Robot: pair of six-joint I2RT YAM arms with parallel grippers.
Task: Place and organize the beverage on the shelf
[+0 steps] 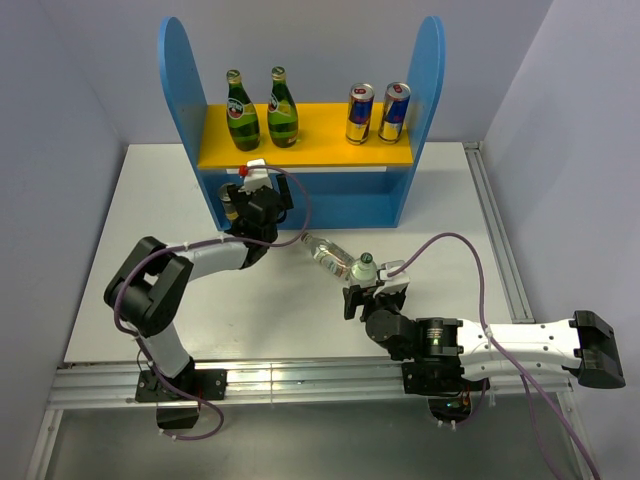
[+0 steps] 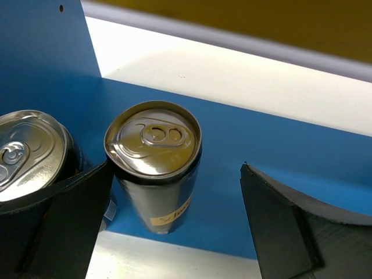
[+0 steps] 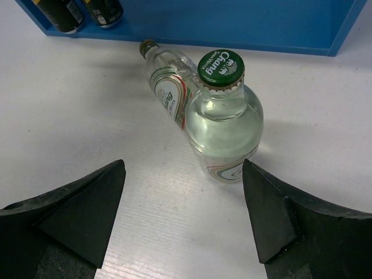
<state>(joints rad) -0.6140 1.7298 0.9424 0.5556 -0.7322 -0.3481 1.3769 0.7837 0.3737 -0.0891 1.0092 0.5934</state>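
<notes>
Your left gripper (image 2: 175, 171) sits at the shelf's (image 2: 273, 139) blue base with jaws wide either side of an upright dark can (image 2: 154, 145), a second dark can (image 2: 26, 151) just outside the left jaw. Your right gripper (image 3: 183, 168) hangs over the desk (image 3: 70, 116), jaws wide too, facing an upright clear Chang bottle (image 3: 224, 125) with a green cap, and the other clear bottle (image 3: 168, 81) lies on its side just behind it. Both green glass bottles (image 1: 241, 118) (image 1: 283, 112) stand on the yellow upper board (image 1: 320, 145).
</notes>
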